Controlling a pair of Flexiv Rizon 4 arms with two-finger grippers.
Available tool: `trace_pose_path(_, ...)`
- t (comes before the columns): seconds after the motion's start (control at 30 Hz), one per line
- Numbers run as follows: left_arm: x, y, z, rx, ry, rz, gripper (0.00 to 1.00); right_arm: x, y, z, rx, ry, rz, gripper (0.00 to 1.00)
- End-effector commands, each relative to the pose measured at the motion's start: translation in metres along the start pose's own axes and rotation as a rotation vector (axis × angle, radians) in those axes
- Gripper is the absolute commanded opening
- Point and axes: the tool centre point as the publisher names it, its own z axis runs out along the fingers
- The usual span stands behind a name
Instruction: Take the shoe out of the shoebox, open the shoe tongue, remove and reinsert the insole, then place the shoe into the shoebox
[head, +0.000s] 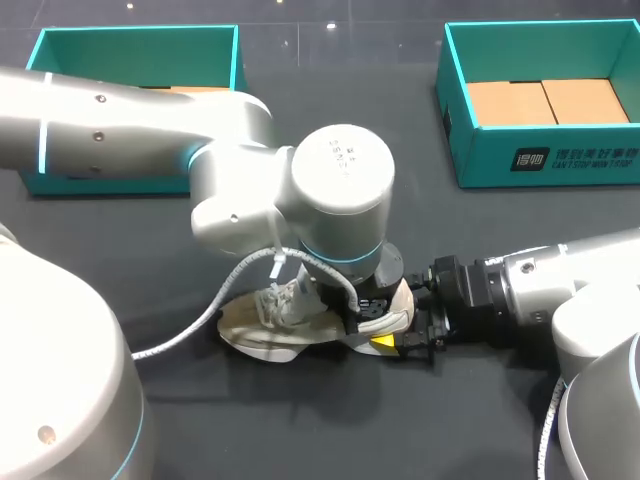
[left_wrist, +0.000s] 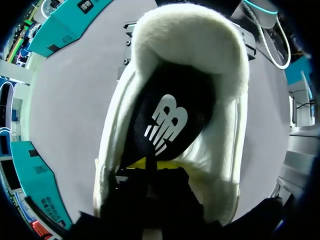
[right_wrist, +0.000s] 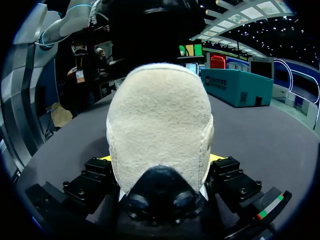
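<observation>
The right tool (right_wrist: 161, 159) is closed on the heel of the one shoe (head: 290, 325). The shoe rests on the bench (head: 330, 170), outside the two teal boxes, the left box (head: 135, 32) and the right box (head: 480, 160), both well beyond it. The left tool (left_wrist: 152, 165) reaches into the shoe at its one black insole (left_wrist: 165, 120); it is nearly closed. Best to hold the heel pinned and peel the insole from its heel end.
</observation>
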Motion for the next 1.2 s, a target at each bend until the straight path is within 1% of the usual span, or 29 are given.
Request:
trace_pose_path(0.03,-0.008,0.012,0.01,0.046,0.058,-0.005,0.0,0.004,0.001,0.0,0.006,0.0,0.0,0.0)
trace_pose_path(0.1,-0.007,0.015,0.006,0.073,0.098,-0.008,0.0,0.004,0.001,0.0,0.006,0.0,0.0,0.0)
trace_pose_path(0.27,-0.004,0.019,-0.005,0.131,0.146,-0.015,0.0,0.004,0.001,0.0,0.006,0.0,0.0,0.0)
trace_pose_path(0.5,-0.003,0.021,-0.027,0.242,0.242,-0.01,0.0,0.004,0.001,0.0,0.006,0.0,0.0,0.0)
trace_pose_path(0.57,-0.002,0.021,-0.031,0.259,0.25,-0.009,0.0,0.004,0.001,0.0,0.006,0.0,0.0,0.0)
trace_pose_path(0.77,-0.001,0.022,-0.039,0.319,0.322,0.0,0.0,0.004,0.001,0.0,0.006,0.0,0.0,0.0)
trace_pose_path(1.0,0.004,0.02,-0.047,0.357,0.34,0.011,0.0,0.004,0.001,0.0,0.006,0.0,0.0,0.0)
trace_pose_path(1.2,0.003,0.019,-0.053,0.393,0.361,0.008,0.0,0.004,0.001,0.0,0.006,0.0,0.0,0.0)
